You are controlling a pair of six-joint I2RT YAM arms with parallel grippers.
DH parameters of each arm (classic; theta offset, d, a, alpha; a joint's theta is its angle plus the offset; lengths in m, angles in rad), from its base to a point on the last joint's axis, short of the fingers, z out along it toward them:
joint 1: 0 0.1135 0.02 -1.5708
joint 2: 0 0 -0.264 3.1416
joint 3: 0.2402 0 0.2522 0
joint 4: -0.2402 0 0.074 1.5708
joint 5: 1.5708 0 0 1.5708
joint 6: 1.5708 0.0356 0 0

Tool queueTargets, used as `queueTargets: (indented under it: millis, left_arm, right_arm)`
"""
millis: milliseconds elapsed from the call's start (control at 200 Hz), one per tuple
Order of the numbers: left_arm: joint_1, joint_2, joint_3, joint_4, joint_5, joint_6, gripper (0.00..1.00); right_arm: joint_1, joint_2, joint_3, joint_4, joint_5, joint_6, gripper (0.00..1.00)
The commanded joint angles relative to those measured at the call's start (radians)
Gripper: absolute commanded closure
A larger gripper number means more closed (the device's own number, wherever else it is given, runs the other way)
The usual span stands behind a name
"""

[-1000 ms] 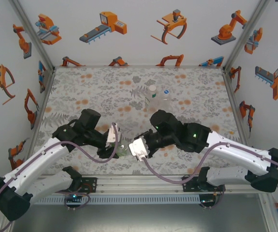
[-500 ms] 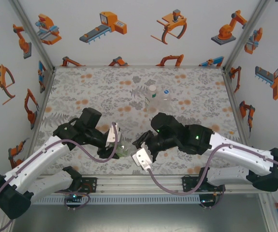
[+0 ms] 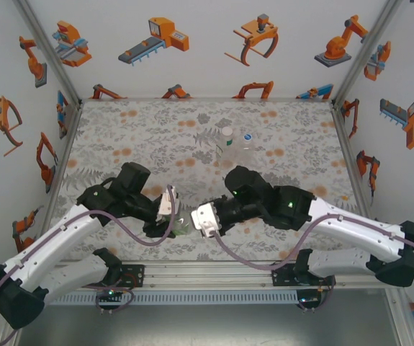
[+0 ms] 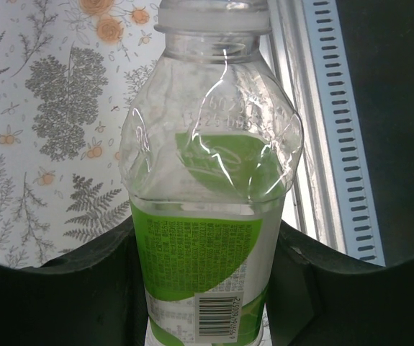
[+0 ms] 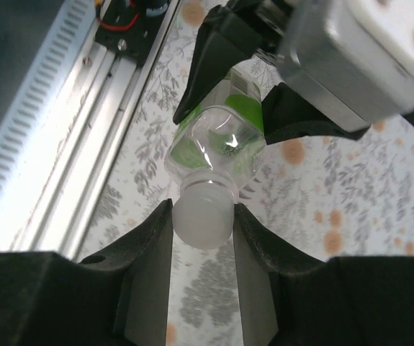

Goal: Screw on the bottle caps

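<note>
Left hand (image 4: 207, 249) clasps the green bottle (image 4: 208, 166), right hand (image 5: 201, 215) pinches its cap (image 5: 201, 227) (mid-screwing, seemingly); far bottles (image 3: 227, 142) look capped.

The left arm (image 3: 66, 234) and right arm (image 3: 343, 225) bend inward and meet low, left pincer (image 4: 205, 234) clamped on the green bottle (image 4: 210, 155), right pincer (image 5: 201, 207) closed around its cap (image 5: 201, 222)

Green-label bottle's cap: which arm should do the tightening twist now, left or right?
Right. The right hand has its fingers on both sides of the cap, which sits on the neck. The left hand grips the bottle body, so it seems best used as the steady hold.
</note>
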Motion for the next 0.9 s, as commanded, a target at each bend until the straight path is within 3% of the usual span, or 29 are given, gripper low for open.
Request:
queueTargets:
  millis: [0, 185, 360, 461, 646, 891]
  left_arm:
    - [-0.029, -0.027, 0.044, 0.14, 0.117, 0.006, 1.0]
    - [-0.029, -0.074, 0.015, 0.196, 0.101, -0.014, 1.0]
    - [-0.028, -0.078, 0.012, 0.205, 0.081, -0.021, 1.0]
    - [-0.028, -0.07, 0.01, 0.221, 0.015, -0.052, 1.0]
    - [0.002, -0.004, 0.044, 0.23, -0.199, -0.162, 1.0]
    - [0.119, 0.07, 0.08, 0.257, -0.26, -0.291, 1.0]
  right_arm:
    - [-0.013, 0.005, -0.068, 0.21, 0.022, 0.309, 1.0]
    - [-0.026, -0.042, -0.166, 0.32, 0.128, 0.629, 1.0]
    - [-0.039, -0.108, -0.269, 0.442, 0.225, 0.822, 1.0]
    - [-0.042, -0.167, -0.325, 0.494, 0.313, 0.914, 1.0]
    - [-0.102, -0.26, -0.351, 0.414, 0.465, 1.084, 1.0]
    - [-0.234, -0.255, -0.377, 0.265, 0.511, 1.285, 1.0]
